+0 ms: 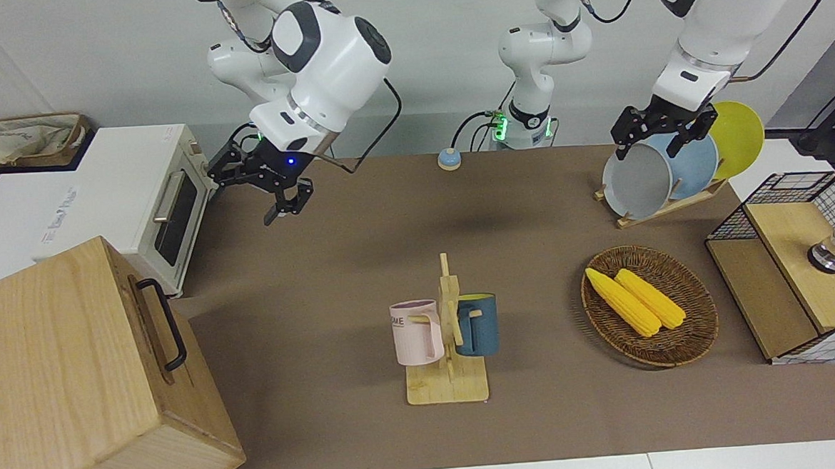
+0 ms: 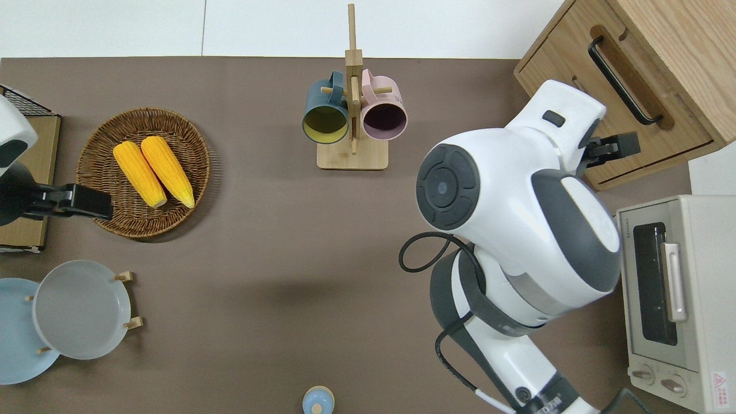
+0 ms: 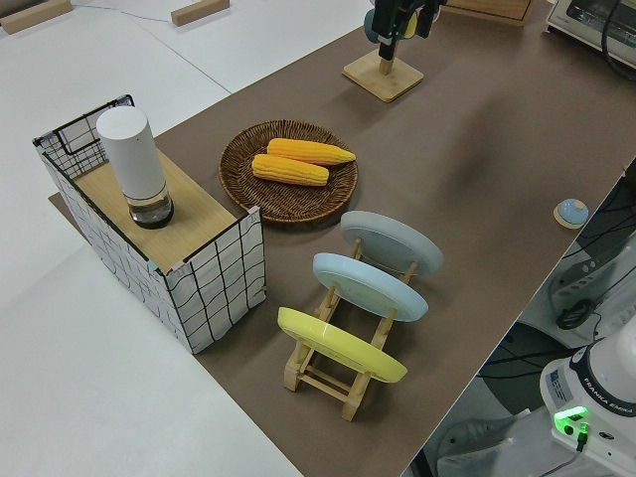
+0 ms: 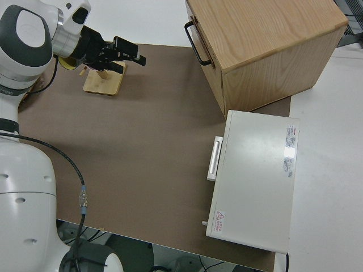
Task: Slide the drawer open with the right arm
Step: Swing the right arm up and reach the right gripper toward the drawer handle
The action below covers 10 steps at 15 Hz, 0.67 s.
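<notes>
While shut, light-wood drawer [image 2: 624, 112], black bar handle [image 2: 625, 80], right tool [image 1: 252, 189] spread

White jointed arms, black claw [image 1: 272, 192], blue wrist light
</notes>
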Tool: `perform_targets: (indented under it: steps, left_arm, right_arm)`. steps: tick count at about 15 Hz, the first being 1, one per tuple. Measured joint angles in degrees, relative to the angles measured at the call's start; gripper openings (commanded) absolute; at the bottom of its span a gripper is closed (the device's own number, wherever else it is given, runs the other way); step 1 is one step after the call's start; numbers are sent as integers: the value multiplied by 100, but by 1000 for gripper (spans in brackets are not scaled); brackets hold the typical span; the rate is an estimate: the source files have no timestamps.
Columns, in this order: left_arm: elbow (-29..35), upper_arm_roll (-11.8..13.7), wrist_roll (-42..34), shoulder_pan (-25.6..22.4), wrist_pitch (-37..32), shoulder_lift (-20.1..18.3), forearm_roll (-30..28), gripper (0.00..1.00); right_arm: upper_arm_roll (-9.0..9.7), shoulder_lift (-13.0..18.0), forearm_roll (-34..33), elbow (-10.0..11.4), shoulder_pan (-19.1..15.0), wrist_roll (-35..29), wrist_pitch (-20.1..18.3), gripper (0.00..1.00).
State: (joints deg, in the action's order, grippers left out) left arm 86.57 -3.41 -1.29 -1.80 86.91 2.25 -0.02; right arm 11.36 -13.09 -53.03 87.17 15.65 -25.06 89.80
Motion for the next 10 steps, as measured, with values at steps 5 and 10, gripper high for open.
perform_targets:
  steps: [5, 10]
  left_arm:
    - [0, 0, 0, 0, 0, 0, 0, 993]
    - [0, 0, 0, 0, 0, 0, 0, 993]
  right_arm:
    - [91, -389, -1420, 565, 0, -279, 286, 990]
    - [75, -822, -2708, 802, -28, -303, 479, 990]
